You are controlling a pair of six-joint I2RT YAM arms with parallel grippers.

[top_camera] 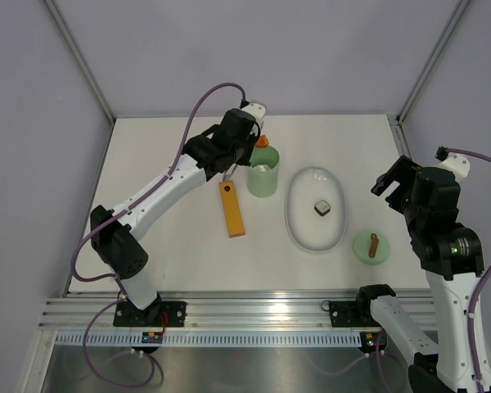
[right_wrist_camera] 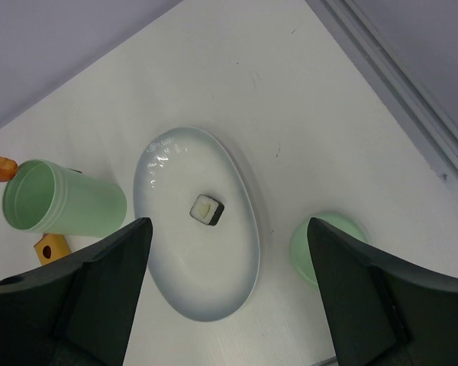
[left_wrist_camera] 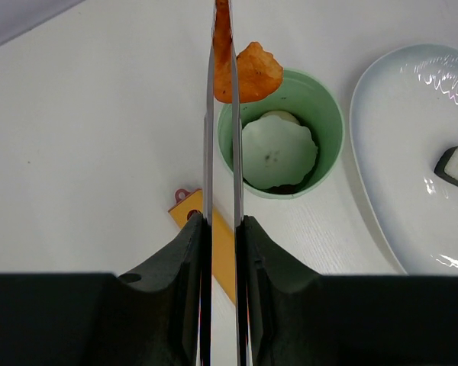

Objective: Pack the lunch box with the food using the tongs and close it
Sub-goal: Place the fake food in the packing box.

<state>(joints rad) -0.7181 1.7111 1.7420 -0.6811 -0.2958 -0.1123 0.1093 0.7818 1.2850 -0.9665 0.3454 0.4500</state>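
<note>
My left gripper (left_wrist_camera: 222, 221) is shut on the grey tongs (left_wrist_camera: 208, 152), squeezing their two thin arms close together. The tong tips pinch an orange food piece (left_wrist_camera: 248, 74) just over the far rim of the mint-green lunch box (left_wrist_camera: 281, 133). The box stands upright and uncovered with a white food piece (left_wrist_camera: 278, 149) inside. A dark-and-white cube (right_wrist_camera: 207, 210) lies on the white plate (right_wrist_camera: 191, 267). The green lid (top_camera: 371, 246) with its brown handle lies on the table right of the plate. My right gripper (right_wrist_camera: 229, 229) hangs open above the plate and lid, holding nothing.
A long orange block (top_camera: 231, 210) lies on the table just left of the lunch box, under my left arm. The white oval plate (top_camera: 299, 221) sits between the lunch box (top_camera: 263, 178) and the lid. Walls and a metal frame border the table at the back and sides.
</note>
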